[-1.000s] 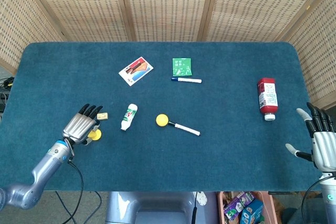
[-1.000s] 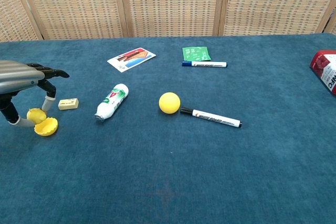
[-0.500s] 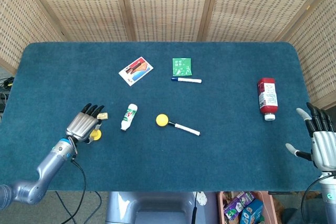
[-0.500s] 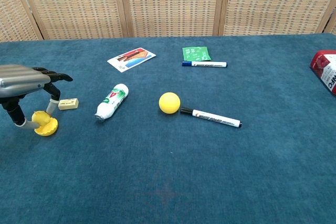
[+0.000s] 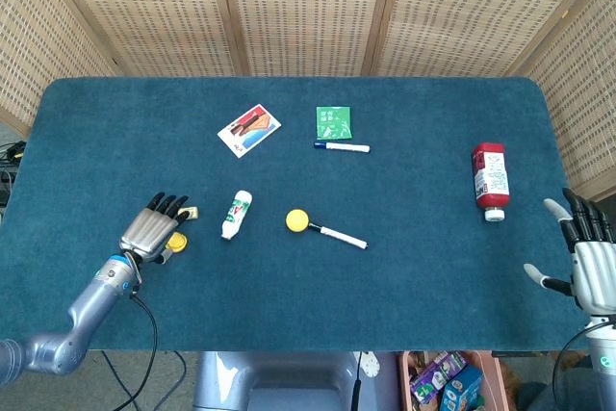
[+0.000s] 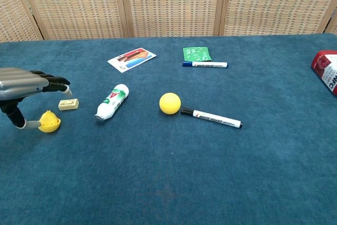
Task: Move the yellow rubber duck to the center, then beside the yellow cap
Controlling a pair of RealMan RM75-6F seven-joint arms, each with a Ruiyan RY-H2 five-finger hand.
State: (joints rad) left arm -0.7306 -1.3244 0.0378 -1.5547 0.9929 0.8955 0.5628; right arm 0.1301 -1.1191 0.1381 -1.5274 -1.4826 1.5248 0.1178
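Chest view shows my left hand (image 6: 26,84) at the far left of the blue felt table (image 6: 168,183), palm down, with the fingers open and reaching past the small yellow rubber duck (image 6: 49,122). The thumb seems to touch the duck, but I do not grip it or cover it. The duck sits on the cloth, well apart from the center. Just beside it lies a small cream eraser block (image 6: 68,104), then a white tube with green label (image 6: 111,102) lying on its side. Near the middle is the round yellow cap (image 6: 170,103), touching the tip of a white marker pen (image 6: 211,118). My right hand (image 5: 585,257) hangs open at the table's right edge, holding nothing, I think because the duck is nearer to my left.
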